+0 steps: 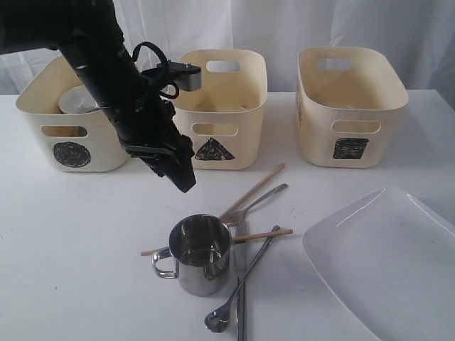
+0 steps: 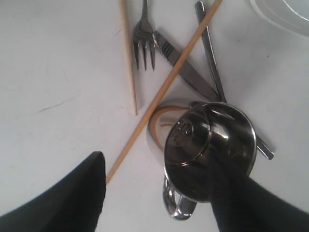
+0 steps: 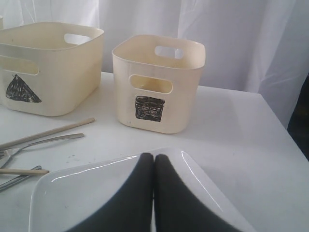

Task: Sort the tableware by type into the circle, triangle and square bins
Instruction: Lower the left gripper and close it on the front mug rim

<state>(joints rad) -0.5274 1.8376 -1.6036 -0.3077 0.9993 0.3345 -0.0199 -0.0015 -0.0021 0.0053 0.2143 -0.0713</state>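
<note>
The left claw (image 1: 182,176) hangs spread wide and empty just above the shiny steel handled mug (image 1: 201,252), which stands upright on the white tabletop (image 1: 71,234). Just beside the mug lie wooden chopsticks (image 1: 254,189), a steel fork (image 1: 261,197), knife (image 1: 241,284) and long spoon (image 1: 217,320). Behind the mug stand three cream plastic bins (image 1: 220,135). Right of the mug, the right claw (image 3: 154,162), pinched closed and empty, hovers over the large white rectangular plate (image 1: 384,256).

You have bare tabletop (image 1: 64,241) toward the left edge, but the mug (image 1: 201,252) and crossed cutlery (image 1: 245,238) block the middle and the plate (image 1: 384,256) fills the near right corner.
</note>
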